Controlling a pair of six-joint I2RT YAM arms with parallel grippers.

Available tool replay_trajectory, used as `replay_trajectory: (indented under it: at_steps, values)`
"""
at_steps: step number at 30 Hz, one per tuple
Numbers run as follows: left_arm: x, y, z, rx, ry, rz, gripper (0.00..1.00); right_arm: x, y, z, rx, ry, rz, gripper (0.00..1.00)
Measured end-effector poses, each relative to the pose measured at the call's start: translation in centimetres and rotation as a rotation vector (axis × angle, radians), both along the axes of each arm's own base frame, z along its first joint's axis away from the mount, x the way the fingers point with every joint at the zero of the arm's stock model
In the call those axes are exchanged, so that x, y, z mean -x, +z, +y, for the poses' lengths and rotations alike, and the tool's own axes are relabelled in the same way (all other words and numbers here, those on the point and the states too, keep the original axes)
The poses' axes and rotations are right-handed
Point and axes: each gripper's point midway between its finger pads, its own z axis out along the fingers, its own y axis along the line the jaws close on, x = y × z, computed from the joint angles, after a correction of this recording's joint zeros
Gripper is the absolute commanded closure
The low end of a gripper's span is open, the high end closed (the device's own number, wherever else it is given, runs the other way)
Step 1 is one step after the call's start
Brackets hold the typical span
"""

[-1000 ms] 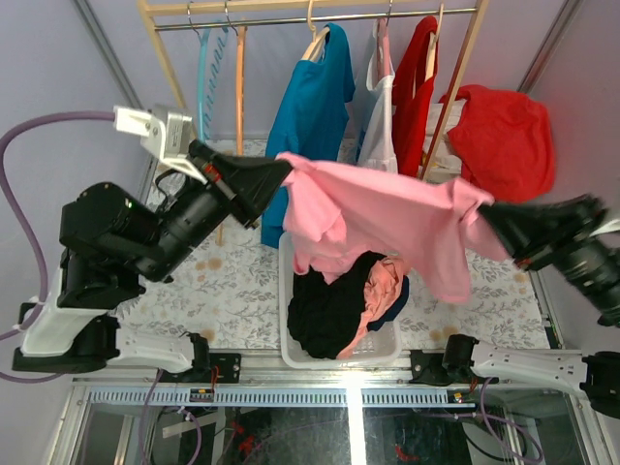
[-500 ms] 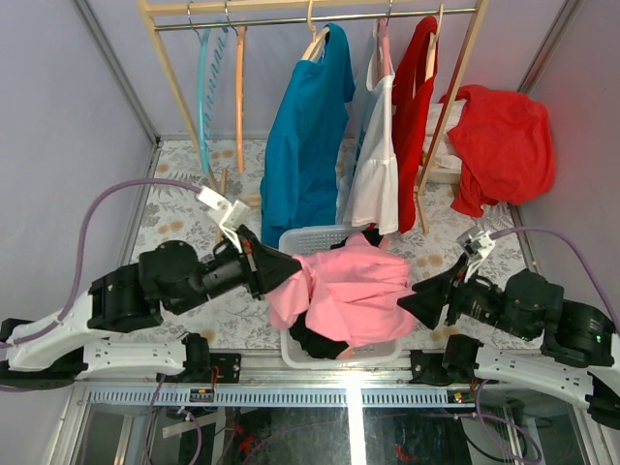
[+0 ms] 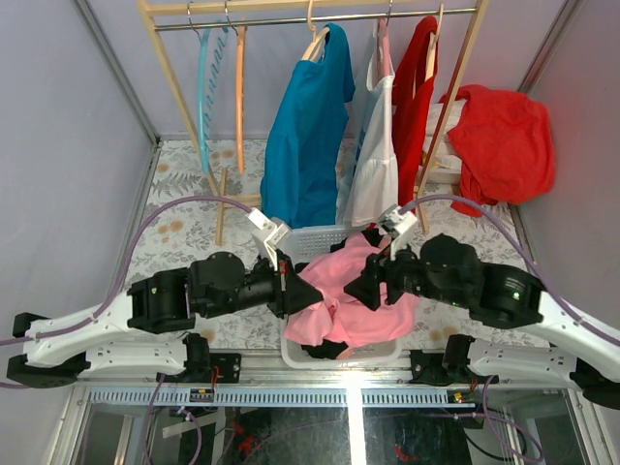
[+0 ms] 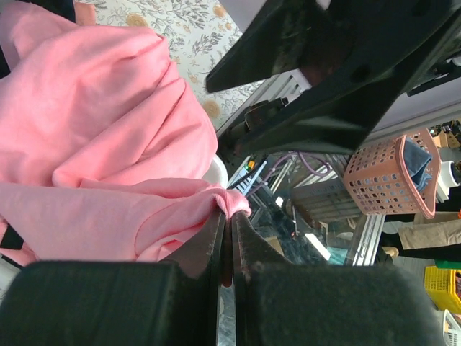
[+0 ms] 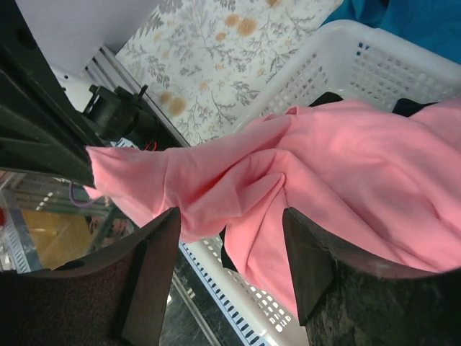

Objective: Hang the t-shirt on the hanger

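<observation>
One t-shirt point(image 3: 354, 286) bunched over near-centre basket point(image 3: 315, 235) | fold pinched by closed left fingers point(image 4: 202, 249) | right fingers point(image 5: 148, 288) spread, nothing held | hanger point(image 3: 239, 87) hung far-left of t-shirt, seen edge-on | left fingers judged nearer

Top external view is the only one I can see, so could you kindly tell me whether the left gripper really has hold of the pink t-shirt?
Observer: Yes. The left wrist view shows the left gripper shut on a fold of the t-shirt.
Operator: Thank you. Does the right gripper hold it too?
Observer: No. In the right wrist view the right gripper is open, jaws wide apart, with the t-shirt lying beyond them in the white basket.
</observation>
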Motion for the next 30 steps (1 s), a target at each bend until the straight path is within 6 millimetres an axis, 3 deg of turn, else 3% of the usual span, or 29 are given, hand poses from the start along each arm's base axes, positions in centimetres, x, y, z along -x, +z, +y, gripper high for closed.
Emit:
replay_trajectory:
  at_steps: [4,8,15,21,25,28,30]
  values:
    - [-0.1,0.0,-0.5,0.009,0.001,0.004,1.00,0.3,-1.5,1.9,0.025,0.061,0.020,0.26]
    - [-0.4,-0.2,-1.7,0.001,0.001,0.004,1.00,1.2,-2.4,3.0,-0.003,0.136,0.033,0.24]
    - [-1.0,-0.6,-4.0,-0.019,-0.006,-0.004,1.00,2.8,-3.6,3.0,-0.048,0.211,0.049,0.23]
    - [-1.2,0.7,-4.8,0.015,-0.009,-0.023,1.00,3.9,-3.7,2.7,-0.110,0.256,0.043,0.25]
    - [-1.3,1.8,-5.4,0.040,-0.015,-0.036,1.00,3.7,-3.6,2.7,-0.129,0.242,0.036,0.43]
    - [-1.3,2.2,-6.2,0.051,-0.028,-0.039,0.99,3.0,-3.5,3.0,-0.138,0.207,0.030,0.71]
    - [-1.5,1.9,-6.4,0.043,-0.023,-0.041,0.87,2.5,-3.7,3.1,-0.136,0.179,0.032,0.84]
